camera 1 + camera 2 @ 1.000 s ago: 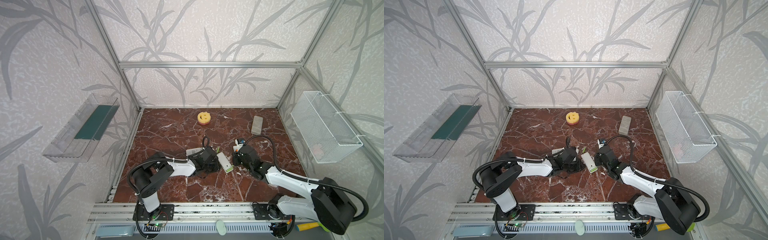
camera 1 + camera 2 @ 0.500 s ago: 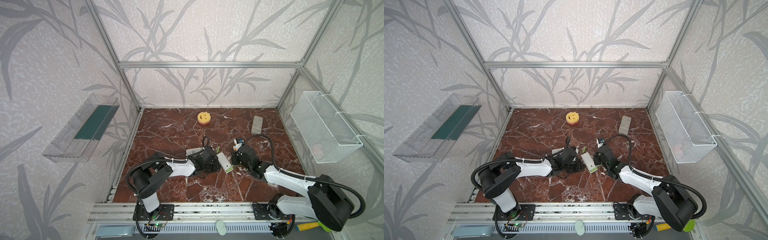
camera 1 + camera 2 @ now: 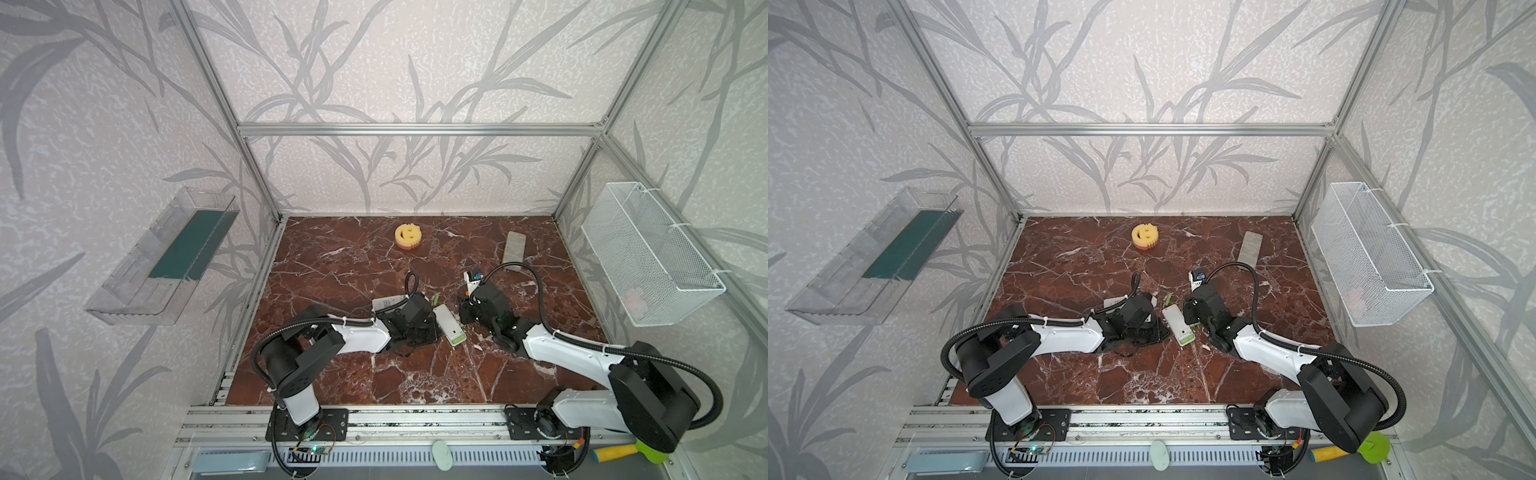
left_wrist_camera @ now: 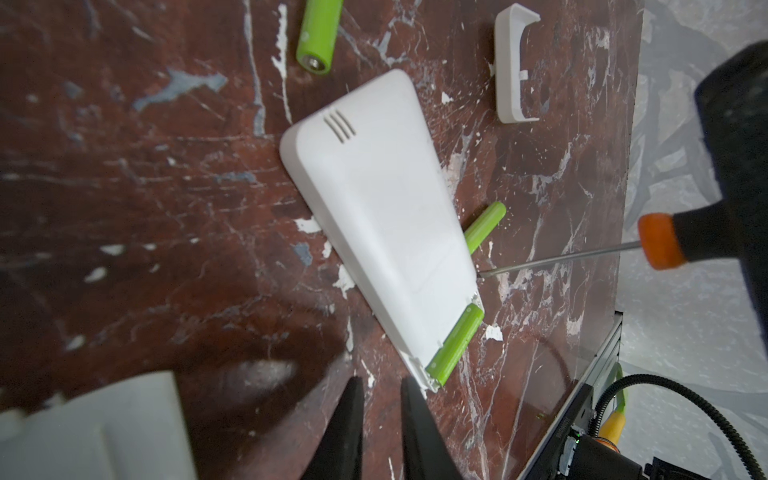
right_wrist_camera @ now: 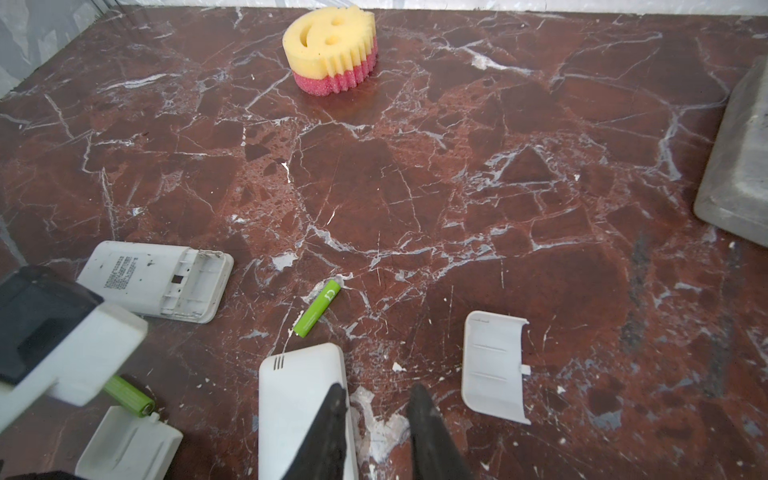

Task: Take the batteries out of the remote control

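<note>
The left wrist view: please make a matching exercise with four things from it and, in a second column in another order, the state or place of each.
Things:
1. white remote
2. battery in the compartment
3. loose white cover
4. screwdriver

States:
a. orange collar, metal tip at the remote's edge
b. lies apart from the remote, hollow side showing
c. still seated at the remote's open end
d. face down on the marble, back up

Pairs: 1-d, 2-c, 3-b, 4-a
</note>
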